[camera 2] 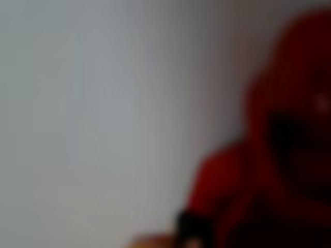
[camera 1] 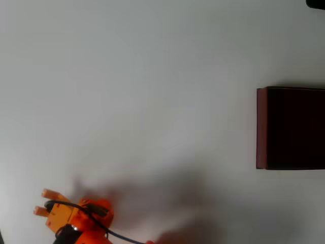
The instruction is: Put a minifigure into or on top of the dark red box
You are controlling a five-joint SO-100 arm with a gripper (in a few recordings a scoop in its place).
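In the overhead view the orange plastic jaws (camera 1: pixel 39 202) sit at seven o'clock on the white table (camera 1: pixel 152 91), fingertips apart and empty; the dark red rectangular box (camera 1: pixel 290 128) waits at three o'clock, well apart; in the wrist view a blurred red shape, likely the robot's own gripper, looms close.

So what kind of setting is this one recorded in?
Probably a bare tabletop robot workspace: a plain white table, an orange gripper with a black cable at its lower left, and a dark red box at the right edge. Nothing suggests a home or kitchen.
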